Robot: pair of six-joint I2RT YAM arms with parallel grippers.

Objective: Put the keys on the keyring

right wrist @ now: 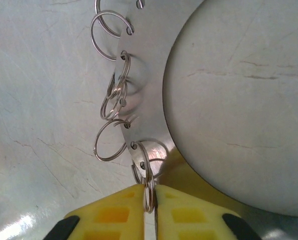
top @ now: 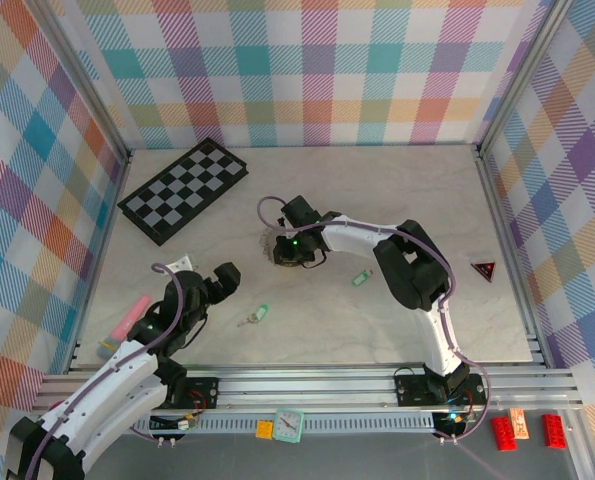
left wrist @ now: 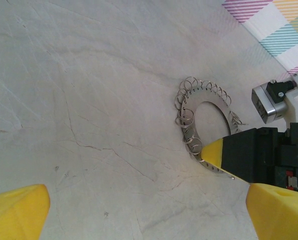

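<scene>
The pale marbled table [top: 397,190] carries a black-and-grey checkerboard [top: 184,189] lying flat and askew near its far left corner.

The right arm reaches from the near edge toward the middle of the table. There the right gripper [right wrist: 150,194] is down at the keyring [top: 274,246]. The right wrist view shows its yellow jaws pressed almost together, clamped on one small wire loop at the keyring's rim.

The left gripper [top: 224,277] is over the near left part of the table, pointing toward the middle. Its jaws are wide apart with nothing between them.

The keyring lies flat on the table near the centre. It is a thin grey metal band around a wide hollow, with many small split loops hung through holes along its outer edge.

One of the keys [top: 256,316] rests on the table toward the near edge, just beside the left gripper and apart from the keyring. The other [top: 360,279] lies to the right of the keyring, close beside the right arm. Neither touches the keyring.

A small red triangle [top: 485,269] sits by the right edge, and a pink object [top: 129,316] by the left edge.
</scene>
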